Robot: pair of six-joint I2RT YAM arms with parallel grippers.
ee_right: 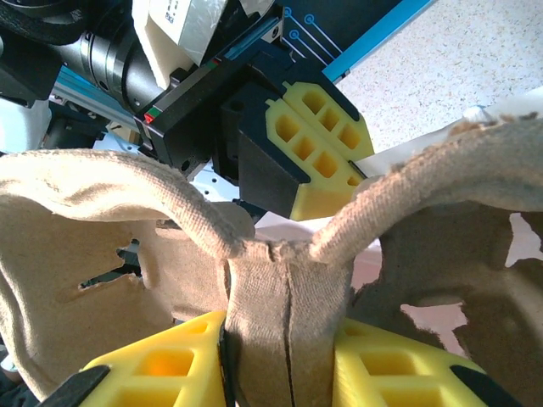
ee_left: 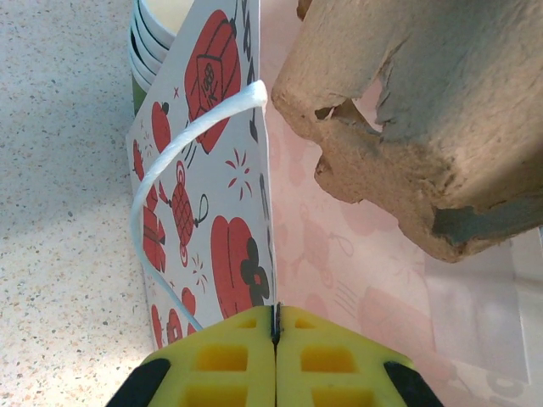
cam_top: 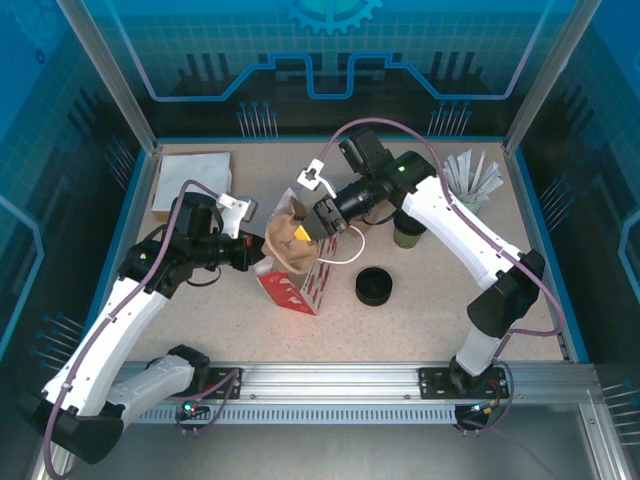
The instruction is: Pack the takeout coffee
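The takeout coffee (cam_top: 407, 234) stands on the table (cam_top: 440, 320) at the right of centre, tucked against the right arm. The arm crosses its top, so only part of its dark green wall shows, and its rim and mouth are hidden. It appears to stand upright, with its long axis vertical and its mouth upward, though that cannot be confirmed. In the left wrist view a green-walled, white-rimmed cup edge (ee_left: 146, 38) peeks past the bag at the upper left, banded like several rims. Most of it is cut off, and whether it is the same cup cannot be told.

A black lid (cam_top: 373, 287) lies flat on the table, near the coffee and on the side towards the arms' bases. Farther back on the right is a pale mint cup of white sticks (cam_top: 468, 185).

To the left of the coffee, the right gripper (cam_top: 318, 225) is clenched on the central ridge of the brown pulp cup carrier (cam_top: 288, 240), with its yellow pads (ee_right: 153, 365) pressed to either side. The carrier hangs tilted over the mouth of a white paper bag (cam_top: 295, 285) printed in red, which hides the carrier's lower part. The left gripper (ee_left: 276, 339) is pinched tight on the bag's upper edge, its tips meeting with the paper between them. The bag's white cord handle (ee_left: 161, 170) loops free beside it.
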